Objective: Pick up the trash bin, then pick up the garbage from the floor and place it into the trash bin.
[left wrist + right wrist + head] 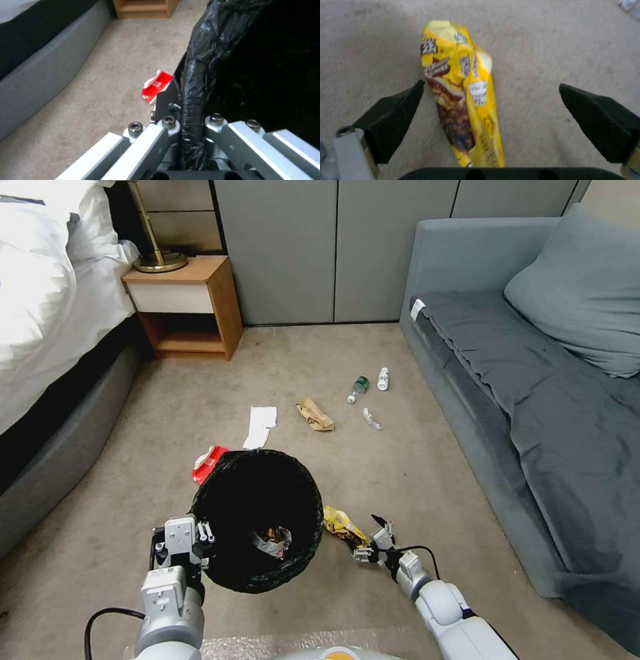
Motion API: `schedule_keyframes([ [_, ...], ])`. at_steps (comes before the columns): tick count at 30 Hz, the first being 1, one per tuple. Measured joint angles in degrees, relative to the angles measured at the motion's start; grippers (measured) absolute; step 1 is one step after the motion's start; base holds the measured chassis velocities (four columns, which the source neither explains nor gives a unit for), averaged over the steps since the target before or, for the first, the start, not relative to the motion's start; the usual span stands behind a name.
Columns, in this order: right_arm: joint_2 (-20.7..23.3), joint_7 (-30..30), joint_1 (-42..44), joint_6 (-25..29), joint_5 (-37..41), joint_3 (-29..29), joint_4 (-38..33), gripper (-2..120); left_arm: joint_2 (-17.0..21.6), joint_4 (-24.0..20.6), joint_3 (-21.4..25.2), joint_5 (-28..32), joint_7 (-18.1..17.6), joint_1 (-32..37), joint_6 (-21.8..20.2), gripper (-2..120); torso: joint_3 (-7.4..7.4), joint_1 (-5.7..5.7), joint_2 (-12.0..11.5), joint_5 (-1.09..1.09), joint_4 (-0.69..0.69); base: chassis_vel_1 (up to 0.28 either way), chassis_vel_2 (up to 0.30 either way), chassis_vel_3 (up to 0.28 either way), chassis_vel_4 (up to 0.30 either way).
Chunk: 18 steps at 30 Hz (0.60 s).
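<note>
A beige carpeted floor (400, 467) runs between a white-sheeted bed (40, 280), a wooden nightstand (187, 307) and a grey-blue sofa (533, 380). The trash bin (257, 517), round and lined with a crinkly black bag, hangs above the carpet; the left end effector (203, 533) is clamped on its rim, one finger (166, 125) outside the bag and one inside. A red-white packet (207, 463) lies just beyond the bin, a crumpled white tissue (260, 425) farther on, then a brown paper bag (315, 415), a green-labelled clear bottle (358, 388) and a small white bottle (383, 378). Beside the bin, the right end effector (373, 540) is spread wide, its black pads (396, 117) either side of the glossy yellow snack wrapper (460, 95) without touching it.
</note>
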<state>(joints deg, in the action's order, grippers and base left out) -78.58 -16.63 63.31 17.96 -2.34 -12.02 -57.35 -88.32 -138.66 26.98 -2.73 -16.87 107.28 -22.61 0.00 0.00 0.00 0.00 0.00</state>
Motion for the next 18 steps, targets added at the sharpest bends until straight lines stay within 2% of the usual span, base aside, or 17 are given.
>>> schedule_keyframes([
  [4, -0.9, 0.1, -0.7, 0.3, -0.8, -0.3, 2.0, 95, 0.0, 0.0, 0.0, 0.0, 0.0, 0.1, 0.1, 0, 0.0, 0.0, 0.0, -0.01, 0.0, 0.0, 0.0, 0.0, 0.0],
  [7, -1.7, 0.5, -1.5, 1.1, -1.6, -0.5, 4.2, 84, 0.0, 0.0, 0.1, 0.0, 0.0, 0.1, 0.2, 0, 0.0, 0.0, 0.0, 0.0, 0.0, 0.0, 0.0, 0.0, 0.0],
  [10, -1.8, 0.5, -1.8, 1.3, -1.8, -0.5, 4.7, 78, 0.0, 0.0, 0.1, 0.0, 0.0, 0.1, 0.2, 0, 0.0, 0.0, 0.0, 0.0, 0.0, 0.0, 0.0, 0.0, 0.0],
  [12, -1.8, 0.6, -2.3, 1.6, -1.9, -0.8, 5.7, 67, 0.0, 0.0, 0.1, 0.0, 0.0, 0.1, 0.2, 0, 0.0, 0.0, 0.0, 0.0, 0.0, 0.0, 0.0, 0.0, 0.0],
  [13, -1.8, 0.6, -2.3, 1.6, -1.9, -0.8, 5.7, 67, 0.0, 0.0, 0.1, 0.0, 0.0, 0.1, 0.2, 0, 0.0, 0.0, 0.0, 0.0, 0.0, 0.0, 0.0, 0.0, 0.0],
  [18, -1.7, 0.9, -2.5, 1.8, -1.7, -1.0, 6.5, 45, -0.1, 0.3, 0.0, -0.1, 0.0, -0.2, 0.2, 0, 0.0, 0.0, 0.0, 0.0, 0.0, 0.0, 0.0, 0.0, 0.0],
])
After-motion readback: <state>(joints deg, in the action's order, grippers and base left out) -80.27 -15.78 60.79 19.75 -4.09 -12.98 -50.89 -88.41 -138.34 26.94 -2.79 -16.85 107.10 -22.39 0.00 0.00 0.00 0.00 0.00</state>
